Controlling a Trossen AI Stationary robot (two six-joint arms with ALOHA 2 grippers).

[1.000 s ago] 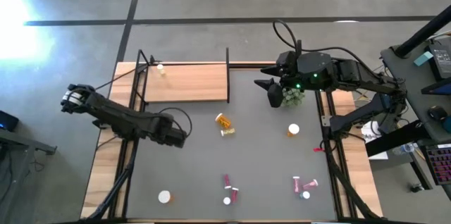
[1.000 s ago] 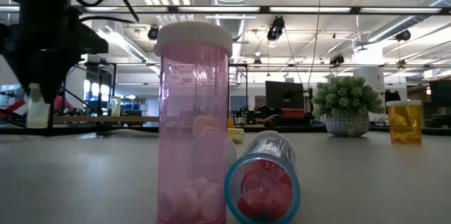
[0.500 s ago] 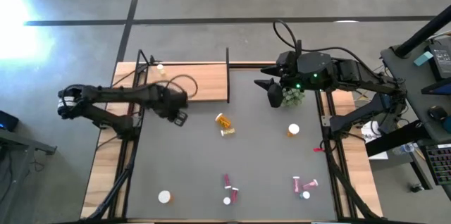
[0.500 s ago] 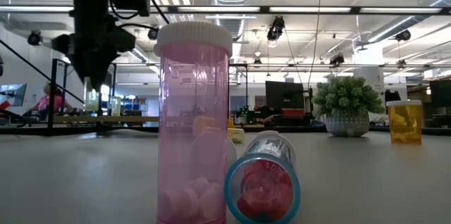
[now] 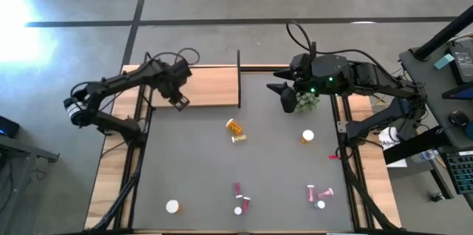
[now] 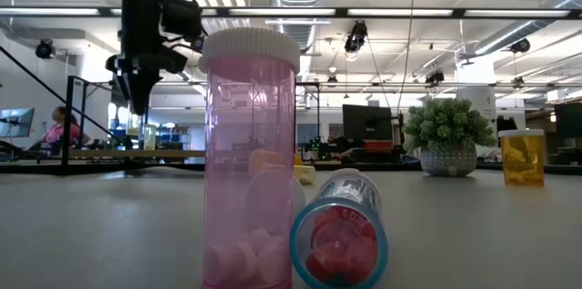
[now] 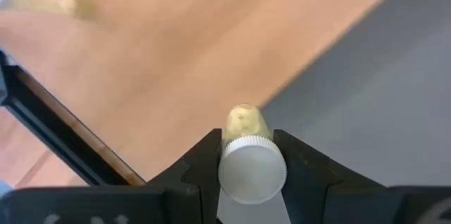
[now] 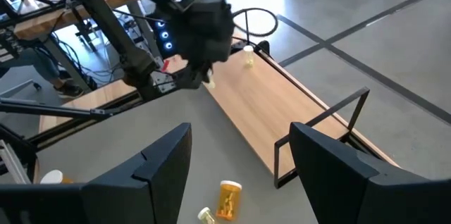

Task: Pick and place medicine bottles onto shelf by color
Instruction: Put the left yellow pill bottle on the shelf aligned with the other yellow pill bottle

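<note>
Left gripper now over shelf, yellowish bottle visible only wrist-side

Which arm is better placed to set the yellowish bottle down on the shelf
Left. The left claw already grips the yellowish bottle over the shelf. The right claw waits empty beside the plant.

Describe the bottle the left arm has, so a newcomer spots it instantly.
Find the shelf at the table's far side. The left gripper hangs over its near edge, fingers clamped on a yellowish bottle with a white cap; it's the only bottle in a gripper.
</note>
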